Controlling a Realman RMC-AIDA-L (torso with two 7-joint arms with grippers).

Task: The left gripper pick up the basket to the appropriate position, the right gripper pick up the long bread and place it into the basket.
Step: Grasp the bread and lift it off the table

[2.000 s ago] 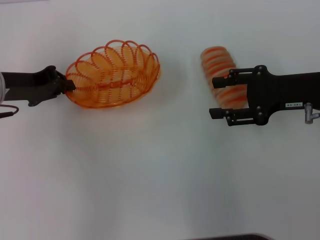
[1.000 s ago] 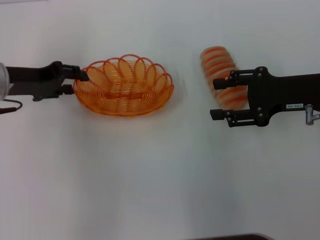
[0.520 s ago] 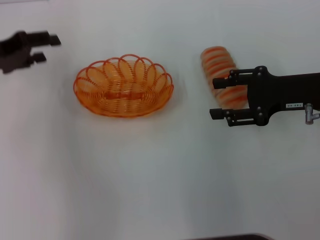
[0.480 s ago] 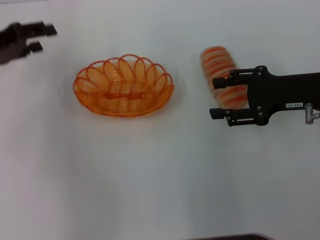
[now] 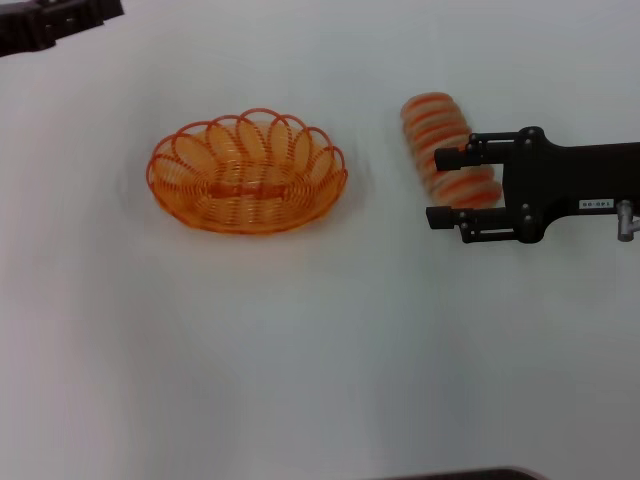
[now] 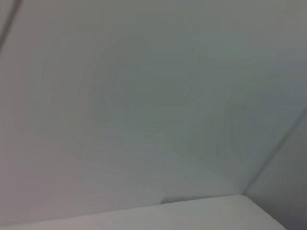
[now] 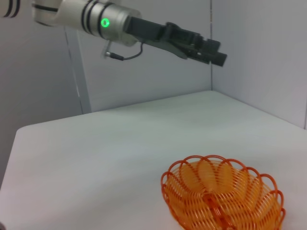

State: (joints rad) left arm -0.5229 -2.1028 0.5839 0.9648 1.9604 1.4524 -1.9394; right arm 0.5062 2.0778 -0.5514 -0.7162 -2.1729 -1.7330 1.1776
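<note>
The orange wire basket rests on the white table, left of centre, with nothing in it; it also shows in the right wrist view. My left gripper is raised at the far left corner, well clear of the basket, open and holding nothing; the right wrist view shows it high above the table. The long bread lies at the right, running away from me. My right gripper is open over the bread's near end, one finger across the loaf and the other just beyond its tip.
The white table spreads wide in front of the basket and bread. Grey walls close it off behind and to the side. The left wrist view shows wall and a strip of the table.
The left gripper set the basket down further right, let go and withdrew to the far left corner. The right gripper shifted slightly right and away over the bread. The basket has stayed still since.
</note>
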